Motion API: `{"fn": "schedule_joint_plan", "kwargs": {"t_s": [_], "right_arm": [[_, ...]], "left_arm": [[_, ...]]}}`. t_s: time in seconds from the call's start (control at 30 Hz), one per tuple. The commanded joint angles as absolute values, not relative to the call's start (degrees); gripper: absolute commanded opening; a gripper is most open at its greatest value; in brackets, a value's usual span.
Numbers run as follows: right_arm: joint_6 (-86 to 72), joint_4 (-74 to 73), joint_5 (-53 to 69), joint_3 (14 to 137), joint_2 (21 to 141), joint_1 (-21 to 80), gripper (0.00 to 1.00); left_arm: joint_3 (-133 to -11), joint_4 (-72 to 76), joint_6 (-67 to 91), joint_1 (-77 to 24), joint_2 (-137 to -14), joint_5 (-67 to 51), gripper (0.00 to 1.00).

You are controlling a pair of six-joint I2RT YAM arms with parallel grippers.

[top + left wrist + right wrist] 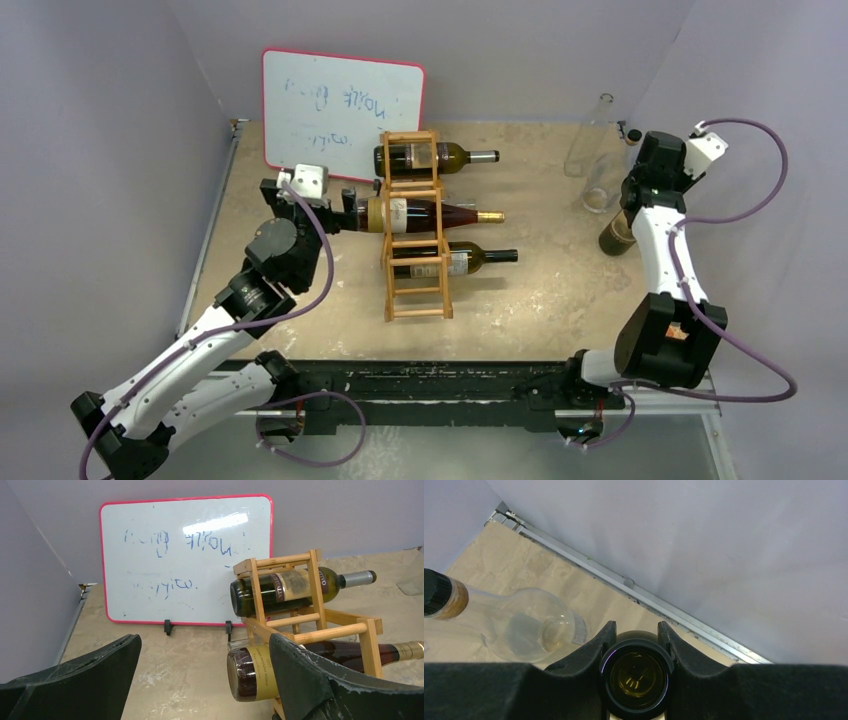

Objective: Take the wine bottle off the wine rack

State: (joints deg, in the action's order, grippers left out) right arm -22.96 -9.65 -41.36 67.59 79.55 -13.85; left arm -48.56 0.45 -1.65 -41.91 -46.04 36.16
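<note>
Spread wide apart, the fingers [100,672] of the left gripper [205,645] are hovering at the base of the middle wine bottle [250,675], which is lying on its side in the wine rack [330,631] at the centre of the bench [540,300]. Two more wine bottles are lying in the rack, one toward the far edge [450,156] and one toward the near edge [465,260]. A whiteboard [340,110] is standing at the far left corner. By the right edge, the right gripper [636,630] is clamping the neck of an upright dark bottle [636,677], beside clear glass bottles [524,630].
</note>
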Motion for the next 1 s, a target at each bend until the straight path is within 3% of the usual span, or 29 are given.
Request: {"fn": "schedule_joint_plan", "kwargs": {"t_s": [0.0, 0.33, 0.63, 0.83, 0.97], "right_arm": [[-23.2, -0.9, -42.0, 71.2, 79.4, -14.2, 0.00], [-24.3, -0.4, -42.4, 71.0, 82.4, -14.3, 0.00], [-23.9, -1.7, -40.3, 71.5, 83.6, -14.3, 0.29], [-23.8, -3.6, -38.7, 71.9, 81.3, -14.3, 0.61], [-22.6, -4.7, -37.2, 71.8, 77.8, -14.3, 0.74]], "left_arm": [[-48.1, 4.2, -2.4, -41.6, -45.3, 38.1, 1.00], [-47.4, 4.8, -2.4, -41.6, -45.3, 38.3, 1.00], [-47.2, 4.4, -2.6, -41.6, -45.1, 38.6, 1.00], [-46.8, 4.7, -2.6, -41.7, -45.0, 38.9, 1.00], [-46.7, 4.6, -2.4, -41.6, -45.0, 38.6, 1.00]]}}
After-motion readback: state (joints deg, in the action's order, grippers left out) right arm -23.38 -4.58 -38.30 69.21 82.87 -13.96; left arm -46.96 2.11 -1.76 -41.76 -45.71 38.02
